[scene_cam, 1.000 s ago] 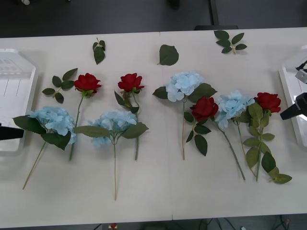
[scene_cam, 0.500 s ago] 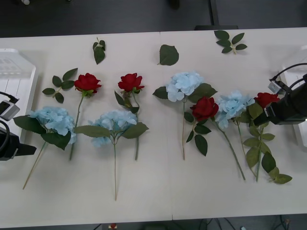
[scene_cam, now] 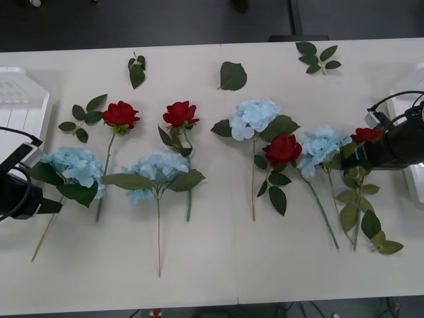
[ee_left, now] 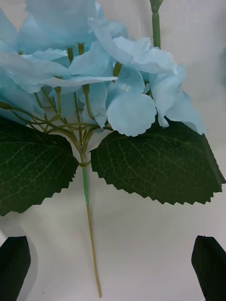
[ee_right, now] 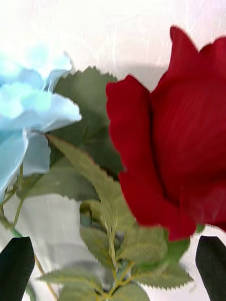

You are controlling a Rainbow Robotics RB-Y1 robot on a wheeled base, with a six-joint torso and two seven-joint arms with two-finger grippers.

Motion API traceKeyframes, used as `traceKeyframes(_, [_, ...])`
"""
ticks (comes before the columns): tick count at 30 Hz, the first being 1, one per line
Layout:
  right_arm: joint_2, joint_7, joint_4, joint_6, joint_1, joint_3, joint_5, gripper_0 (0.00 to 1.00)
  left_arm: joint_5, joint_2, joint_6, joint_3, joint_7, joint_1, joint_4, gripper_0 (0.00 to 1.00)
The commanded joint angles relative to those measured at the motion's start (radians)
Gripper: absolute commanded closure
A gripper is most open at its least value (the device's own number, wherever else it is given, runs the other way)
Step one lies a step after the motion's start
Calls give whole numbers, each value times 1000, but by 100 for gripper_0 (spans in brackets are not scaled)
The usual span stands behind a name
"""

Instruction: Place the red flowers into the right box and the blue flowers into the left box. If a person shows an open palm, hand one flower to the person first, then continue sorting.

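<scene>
Pale table (scene_cam: 218,265) carries roses and blue flowers, heads pointing away from me, stems running back toward me. My left gripper (ee_left: 113,268), fingers spread, sits at the stem of the far-left blue flower (scene_cam: 71,165), beside the left box (scene_cam: 20,99). My right gripper (ee_right: 113,268), fingers spread, sits at the far-right rose (scene_cam: 366,135), near the right box (scene_cam: 407,169)

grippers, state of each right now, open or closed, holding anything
Left gripper: open, empty, at the leftmost blue flower.
Right gripper: open, empty, at the rightmost red rose.
</scene>
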Motion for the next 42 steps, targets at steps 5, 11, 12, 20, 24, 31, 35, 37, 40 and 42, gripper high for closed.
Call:
traceKeyframes(5, [67,-58,35,-57,6,-19,41,0,-43,29,-18,-83,27,-106,49,0])
traceKeyframes(11, [85,-65,40,-78,6,-19,60,0,-60,16,-49,-155,22,-163,108,0])
traceKeyframes(12, [87,-67,42,-83,6,-19,64,0,-63,16,-59,-169,22,-171,121,0])
traceKeyframes(20, [90,-77,42,-92,6,-19,73,100,-86,-20,-75,-249,22,-238,187,0])
traceKeyframes(24, [92,-79,40,-94,6,-19,73,100,-98,-30,-76,-255,24,-241,188,0])
traceKeyframes(31, [90,-81,40,-98,3,-20,75,100,-112,-32,-79,-321,38,-275,188,0])
traceKeyframes(35, [90,-87,40,-87,-8,-22,75,100,-124,-47,-81,-329,44,-275,193,0])
traceKeyframes(37, [90,-90,40,-66,-19,-39,78,100,-130,-58,-81,-330,44,-278,196,0])
traceKeyframes(40, [87,-87,40,3,-58,-97,113,100,-141,-69,-82,-330,45,-279,201,0])
traceKeyframes(42, [81,-82,40,64,-103,-138,161,100,-149,-73,-81,-330,47,-281,204,0])
